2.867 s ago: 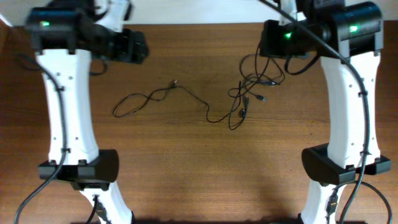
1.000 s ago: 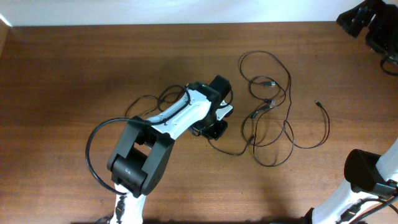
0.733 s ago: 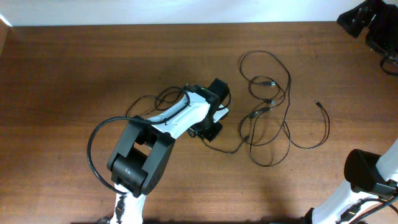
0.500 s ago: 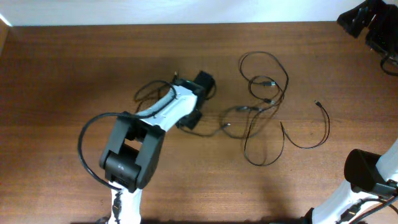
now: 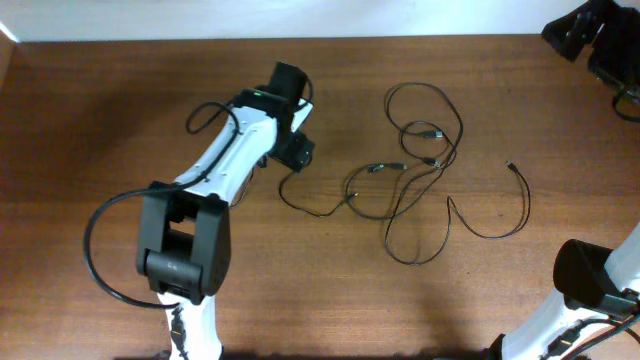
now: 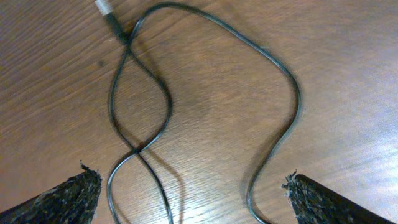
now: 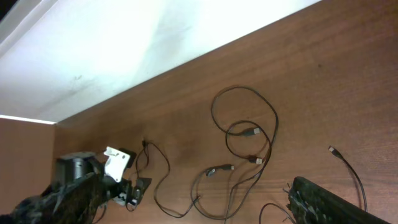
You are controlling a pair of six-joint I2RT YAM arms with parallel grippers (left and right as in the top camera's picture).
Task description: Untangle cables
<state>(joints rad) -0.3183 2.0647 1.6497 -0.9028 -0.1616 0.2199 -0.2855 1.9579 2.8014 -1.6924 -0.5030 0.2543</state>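
I am hovering my left pincer (image 6: 189, 182), wide open and empty, over slack cables (image 6: 297, 102) whose knot is lying rightward.

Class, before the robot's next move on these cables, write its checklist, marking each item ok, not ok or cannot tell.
1. Left gripper open: ok.
2. Left gripper holds nothing; cable loop lies loose below it: ok.
3. Right gripper open, away from cables: ok.
4. Cables separated: not ok; strands cross in the tangle.
5. Free plug end visible: ok.
6. Top strand in tangle: cannot tell.
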